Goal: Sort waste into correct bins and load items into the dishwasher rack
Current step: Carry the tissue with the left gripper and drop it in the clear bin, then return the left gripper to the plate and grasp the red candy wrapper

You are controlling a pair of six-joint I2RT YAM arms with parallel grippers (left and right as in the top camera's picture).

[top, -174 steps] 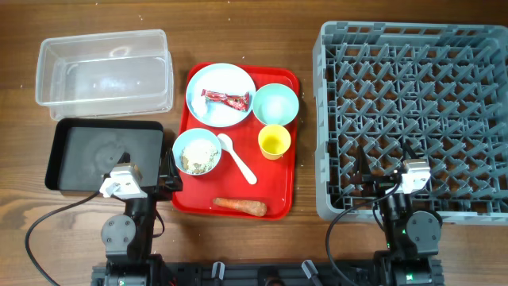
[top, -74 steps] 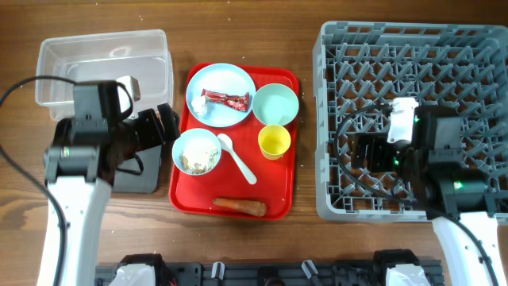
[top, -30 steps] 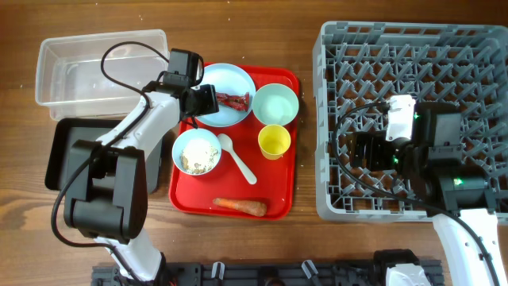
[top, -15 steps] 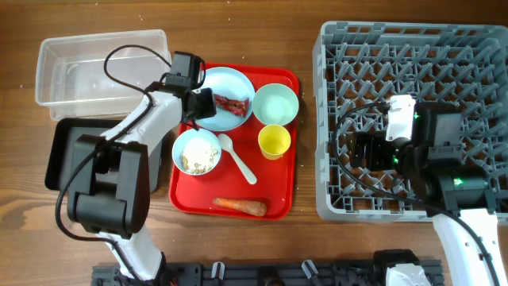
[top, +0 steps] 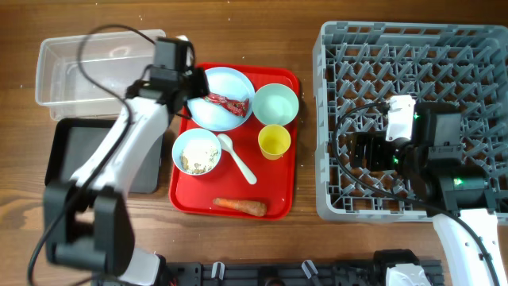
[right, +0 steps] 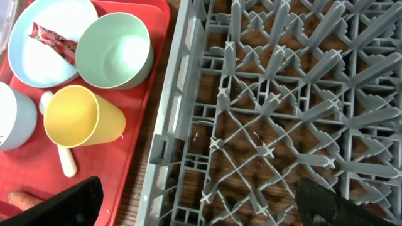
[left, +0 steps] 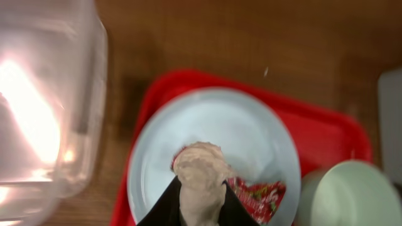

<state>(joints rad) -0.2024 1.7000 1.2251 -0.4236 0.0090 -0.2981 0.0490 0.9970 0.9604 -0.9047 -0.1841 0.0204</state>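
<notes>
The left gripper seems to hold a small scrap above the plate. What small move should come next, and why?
Probably swing the left gripper leftward over the clear tub. It is shut on the white scrap, held over the blue plate, and the tub lies just beside it.

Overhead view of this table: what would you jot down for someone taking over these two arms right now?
Left gripper: shut on the small white scrap, over the pale blue plate.
Right gripper: open, holding nothing, over the dishwasher rack near its left edge.
On the red tray: candy wrapper on the plate, green bowl, yellow cup, white spoon, carrot piece, light blue bowl holding food scraps.
Done: nothing seen yet in the clear tub, black tray or rack.
Left: bin all waste, rack the dishes.
</notes>
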